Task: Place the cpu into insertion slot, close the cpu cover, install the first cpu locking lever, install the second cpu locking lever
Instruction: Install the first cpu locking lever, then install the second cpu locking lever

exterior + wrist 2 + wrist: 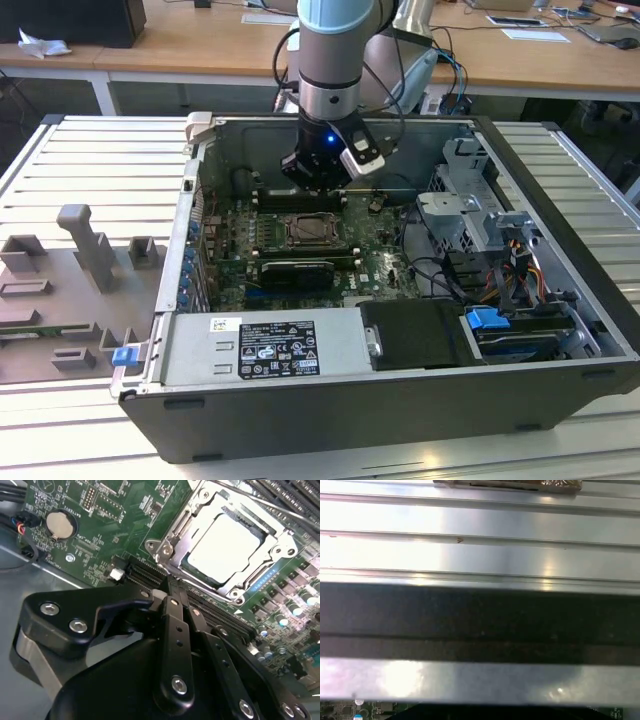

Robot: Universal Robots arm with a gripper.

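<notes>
The cpu [227, 547] lies flat in the insertion slot [161, 550], its pale metal top showing. The silvery cpu cover [281, 541] lies down around it as a frame. A thin metal lever rod [260, 502] runs along one side of the socket. My gripper [171, 591] hovers just off one corner of the socket, its black fingers [175, 630] pressed together with nothing between them. In the exterior view my gripper [318, 180] hangs inside the open case, just behind the socket and cpu [312, 231].
A black graphics card [298, 270] sits in front of the socket and a power supply [270, 345] lies along the case's near wall. The drive cage [470, 215] and cables fill the exterior view's right. Grey fixtures [85, 250] stand outside on the left. A coin battery [61, 524] sits on the board.
</notes>
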